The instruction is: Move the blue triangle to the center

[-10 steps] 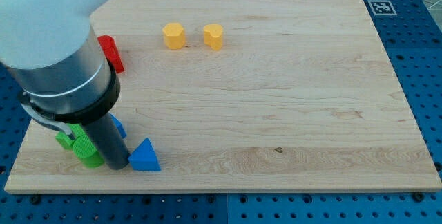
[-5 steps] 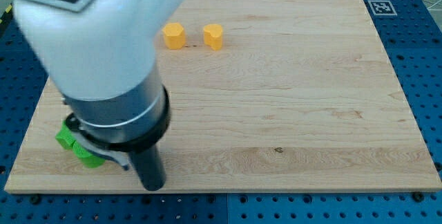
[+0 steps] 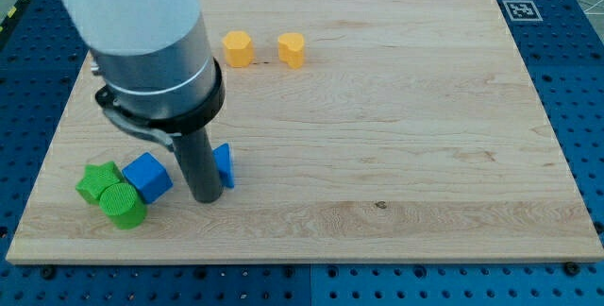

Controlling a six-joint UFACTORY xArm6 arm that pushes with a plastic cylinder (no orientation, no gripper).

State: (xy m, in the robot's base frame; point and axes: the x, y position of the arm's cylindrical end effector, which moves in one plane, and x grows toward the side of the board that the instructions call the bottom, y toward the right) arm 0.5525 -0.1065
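Note:
The blue triangle [image 3: 225, 163] lies on the wooden board [image 3: 377, 136] at the lower left, mostly hidden behind my rod; only its right edge shows. My tip [image 3: 205, 196] rests on the board, touching the triangle's lower left side. A blue cube [image 3: 147, 177] sits just left of the rod. The arm's white and grey body covers the board's upper left.
Two green blocks [image 3: 110, 195] sit left of the blue cube near the board's lower left corner. Two yellow blocks [image 3: 238, 48] [image 3: 292, 49] stand near the view's top. A marker tag [image 3: 520, 9] lies off the board's top right corner.
My tip swung under the blue triangle and moved up, pushing it up and right from near the bottom edge. The arm now hides the red block; the blue cube shows.

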